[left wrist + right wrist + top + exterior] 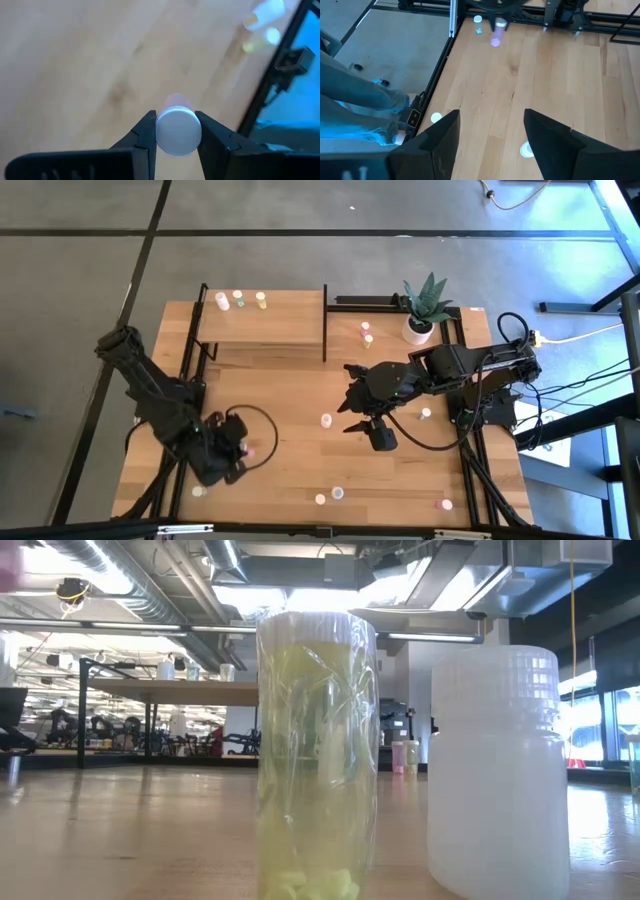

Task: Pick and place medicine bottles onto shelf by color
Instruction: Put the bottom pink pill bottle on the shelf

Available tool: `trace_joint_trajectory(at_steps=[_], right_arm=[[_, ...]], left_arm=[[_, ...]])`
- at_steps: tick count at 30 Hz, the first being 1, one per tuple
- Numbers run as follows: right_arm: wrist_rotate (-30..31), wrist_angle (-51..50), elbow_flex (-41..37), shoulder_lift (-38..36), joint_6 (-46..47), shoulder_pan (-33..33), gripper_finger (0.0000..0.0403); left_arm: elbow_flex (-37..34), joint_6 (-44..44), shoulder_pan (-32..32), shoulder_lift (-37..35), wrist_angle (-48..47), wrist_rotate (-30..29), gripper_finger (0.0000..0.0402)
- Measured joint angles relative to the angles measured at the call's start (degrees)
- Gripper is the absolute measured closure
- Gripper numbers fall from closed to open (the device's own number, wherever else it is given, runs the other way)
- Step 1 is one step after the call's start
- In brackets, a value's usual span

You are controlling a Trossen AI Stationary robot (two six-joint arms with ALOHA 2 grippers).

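My left gripper (243, 448) is at the table's near left, shut on a small medicine bottle (177, 131) with a white cap and a pinkish body; the right wrist view shows this bottle (496, 36) clear of the tabletop. The shelf (262, 325) stands at the far left, with a white-topped (222, 301), a green-bodied (238, 298) and a yellow-bodied bottle (261, 299) upright on its top. My right gripper (350, 400) hangs open above the table's middle, with nothing between its fingers (445, 135). Several other bottles stand loose on the table. My left gripper pinches the bottle at its cap end (161, 131) between the two fingers, one on each side. The fingers slant downward from above. The bottle's body points away past the fingertips, below them, and is lifted clear of the table.
Loose bottles stand mid-table (327, 420), right of centre (426, 414), near the pot (367, 332) and along the near edge (338, 493), (445, 504). A white pot with a plant (420, 328) stands at the far right. Two bottles (317, 755), (497, 775) stand close before the low camera.
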Motion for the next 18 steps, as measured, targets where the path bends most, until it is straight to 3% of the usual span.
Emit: trace_joint_trajectory(at_steps=[8,18], right_arm=[[0.0,0.0,0.0,0.0,0.0,0.0,0.018],[0.0,0.1,0.0,0.0,0.0,0.0,0.018]], left_arm=[[0.0,6.3,10.6,-1.5,-5.2,1.7,0.0311],[0.0,18.2,20.6,-1.5,-5.3,4.9,0.0311]])
